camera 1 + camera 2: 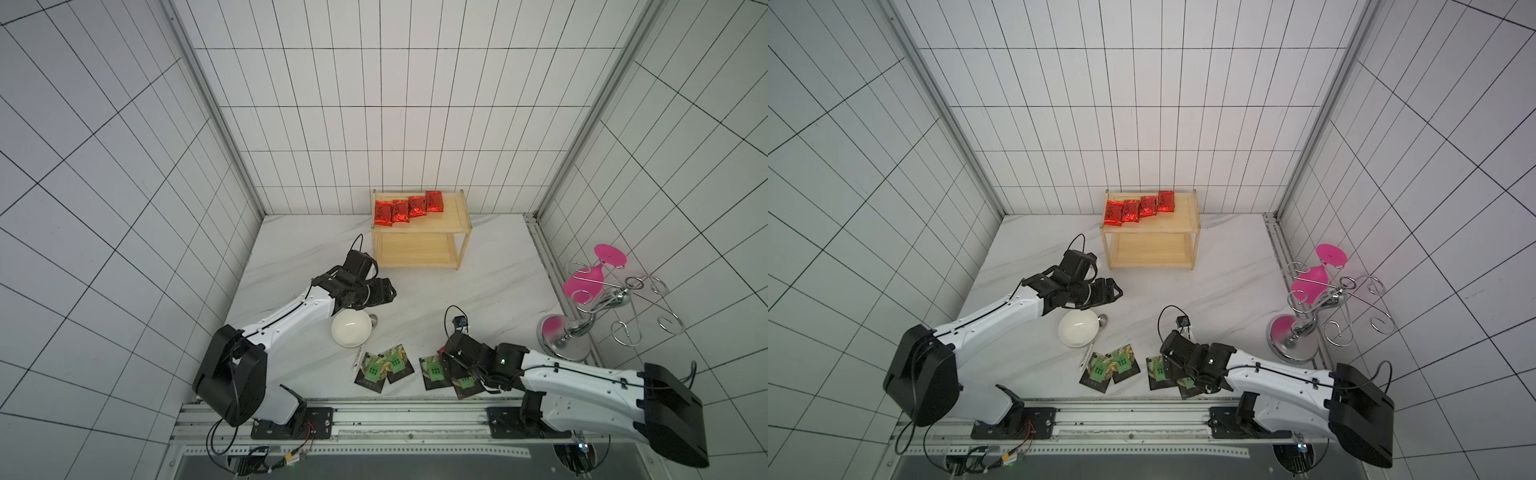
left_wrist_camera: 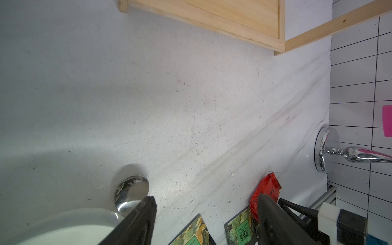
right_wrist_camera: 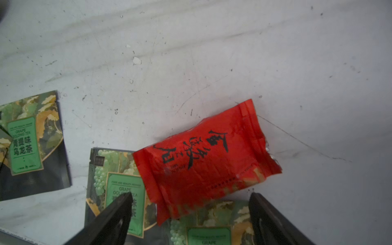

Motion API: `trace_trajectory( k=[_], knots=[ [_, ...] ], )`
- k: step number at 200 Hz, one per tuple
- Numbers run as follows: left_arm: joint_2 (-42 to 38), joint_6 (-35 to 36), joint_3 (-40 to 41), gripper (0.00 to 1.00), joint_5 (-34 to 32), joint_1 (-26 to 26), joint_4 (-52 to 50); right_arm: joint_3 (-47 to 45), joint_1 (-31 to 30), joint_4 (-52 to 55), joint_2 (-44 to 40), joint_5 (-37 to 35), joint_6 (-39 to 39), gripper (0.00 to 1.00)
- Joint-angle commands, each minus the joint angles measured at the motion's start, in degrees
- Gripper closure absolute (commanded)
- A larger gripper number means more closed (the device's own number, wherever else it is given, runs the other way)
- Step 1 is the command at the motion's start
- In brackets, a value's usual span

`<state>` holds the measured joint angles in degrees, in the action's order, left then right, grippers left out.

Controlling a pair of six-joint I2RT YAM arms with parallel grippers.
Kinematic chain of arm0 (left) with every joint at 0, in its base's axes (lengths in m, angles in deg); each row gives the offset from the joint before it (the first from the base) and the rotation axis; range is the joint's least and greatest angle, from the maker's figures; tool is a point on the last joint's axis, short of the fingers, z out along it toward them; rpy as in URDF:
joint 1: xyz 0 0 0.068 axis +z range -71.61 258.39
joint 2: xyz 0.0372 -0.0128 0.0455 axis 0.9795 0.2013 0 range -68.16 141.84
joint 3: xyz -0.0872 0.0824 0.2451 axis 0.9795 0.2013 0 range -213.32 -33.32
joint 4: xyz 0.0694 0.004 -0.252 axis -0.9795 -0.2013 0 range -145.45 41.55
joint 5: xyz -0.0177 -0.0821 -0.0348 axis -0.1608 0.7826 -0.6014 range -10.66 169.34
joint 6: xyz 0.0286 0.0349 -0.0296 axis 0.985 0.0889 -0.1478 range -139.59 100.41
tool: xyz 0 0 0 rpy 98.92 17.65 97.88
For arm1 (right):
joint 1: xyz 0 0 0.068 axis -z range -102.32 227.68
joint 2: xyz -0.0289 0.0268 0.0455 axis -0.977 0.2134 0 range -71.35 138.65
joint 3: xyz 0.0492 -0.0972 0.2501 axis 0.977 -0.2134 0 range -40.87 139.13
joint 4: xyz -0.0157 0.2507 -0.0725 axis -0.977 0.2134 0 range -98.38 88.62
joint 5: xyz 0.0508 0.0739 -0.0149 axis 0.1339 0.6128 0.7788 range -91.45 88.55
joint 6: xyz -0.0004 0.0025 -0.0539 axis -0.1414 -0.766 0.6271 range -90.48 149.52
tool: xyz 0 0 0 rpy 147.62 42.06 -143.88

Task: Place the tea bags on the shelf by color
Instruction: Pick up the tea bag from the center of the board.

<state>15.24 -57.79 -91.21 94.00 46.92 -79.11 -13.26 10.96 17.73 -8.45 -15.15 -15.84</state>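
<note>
Four red sachets [image 1: 417,206] shelved; black packets [image 1: 370,372] unplaced.
Left gripper [image 2: 206,199], right gripper [image 3: 191,195] released; fifth sachet [image 3: 207,157] apparently lay loose ahead of right jaws.

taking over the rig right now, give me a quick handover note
Left gripper: open, empty, above the table by the bowl.
Right gripper: open, holding nothing, just over the fifth red sachet.
Done: four red sachets on the top tier of the shelf.
Left: the fifth red sachet, lying partly on black packets at the table's front; all four black packets, none shelved yet.
</note>
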Motion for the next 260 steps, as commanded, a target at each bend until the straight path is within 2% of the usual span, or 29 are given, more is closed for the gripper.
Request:
trace_trajectory(
  k=[1, 87, 164, 196, 260],
  knots=[
    [1.0, 0.0, -0.8, 0.21, 0.3, 0.0, 1.2, -0.3, 1.3, -2.9, 2.2, 0.7, 1.4, 0.15],
    [2.7, 0.1, -1.5, 0.24, 1.7, 0.4, 1.4, -0.5, 10.9, -11.8, 6.1, 2.7, 9.5, 0.35],
    [2.9, -0.4, -0.9, 0.25, 2.8, 0.5, 2.1, 2.0, 19.7, -19.5, 10.2, 8.5, 14.5, 0.22],
    [2.7, -0.3, -0.8, 0.25, 2.8, 0.5, 2.1, 2.9, 24.7, -21.8, 11.4, 13.6, 14.1, 0.18],
    [3.1, -0.8, 0.1, 0.26, 3.4, 0.5, 3.2, 5.7, 29.9, -26.5, 16.2, 19.9, 14.3, 0.15]
  ],
)
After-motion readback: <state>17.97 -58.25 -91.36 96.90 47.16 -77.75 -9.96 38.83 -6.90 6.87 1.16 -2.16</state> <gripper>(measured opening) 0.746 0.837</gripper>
